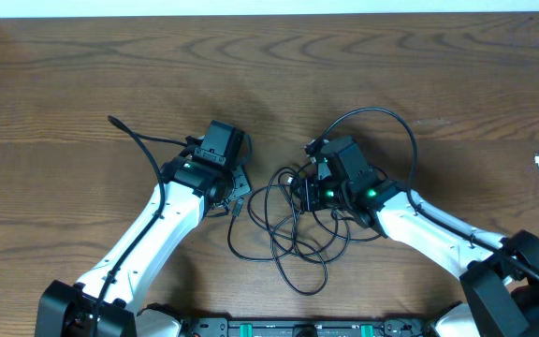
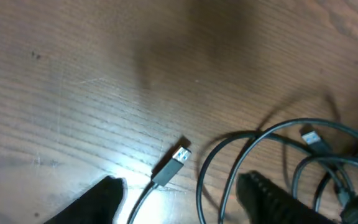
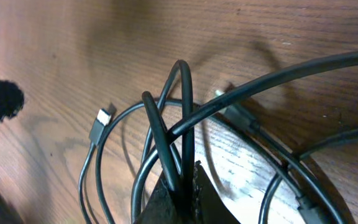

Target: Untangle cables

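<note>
right end effector (image 3: pixel 184 179) pinches black cables (image 3: pixel 161 127).

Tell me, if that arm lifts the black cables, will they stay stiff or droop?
Probably droop: the black cables lie in loose curved loops. Pinched in the right fingers, strands arch without kinking, so likely springy. Loops cross, so they would probably drag along together.

My overhead camera looks straight down on the wooden table (image 1: pixel 64 75) from well above, with my left arm (image 1: pixel 148 234) and right arm (image 1: pixel 429 229) entering from the lower edge. My left wrist camera rides low over the wood, left fingers (image 2: pixel 272 196) along the bottom edge. My right wrist camera sits nearer still, right fingers (image 3: pixel 166 202) at bottom centre. All three views share the black cables (image 1: pixel 299 245).
</note>
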Controlling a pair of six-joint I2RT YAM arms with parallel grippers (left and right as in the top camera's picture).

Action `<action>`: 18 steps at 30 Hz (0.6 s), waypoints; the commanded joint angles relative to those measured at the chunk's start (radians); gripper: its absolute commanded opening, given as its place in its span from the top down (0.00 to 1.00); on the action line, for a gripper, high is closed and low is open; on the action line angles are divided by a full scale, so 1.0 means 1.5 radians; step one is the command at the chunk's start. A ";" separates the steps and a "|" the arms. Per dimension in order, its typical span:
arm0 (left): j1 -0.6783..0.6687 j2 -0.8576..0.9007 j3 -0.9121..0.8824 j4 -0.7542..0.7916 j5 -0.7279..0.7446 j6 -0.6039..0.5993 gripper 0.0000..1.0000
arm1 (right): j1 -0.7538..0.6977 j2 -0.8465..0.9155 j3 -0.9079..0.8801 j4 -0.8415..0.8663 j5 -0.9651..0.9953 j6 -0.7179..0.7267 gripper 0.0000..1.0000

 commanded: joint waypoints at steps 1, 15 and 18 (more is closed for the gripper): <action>0.004 -0.005 0.010 -0.006 0.011 -0.002 0.25 | -0.014 -0.062 0.005 -0.016 0.018 -0.035 0.99; 0.003 -0.005 0.010 0.048 0.223 0.071 0.09 | -0.125 -0.367 0.006 -0.128 0.101 -0.028 0.99; -0.007 -0.008 0.010 0.121 0.362 0.157 0.09 | -0.125 -0.369 0.006 -0.177 0.146 -0.012 0.99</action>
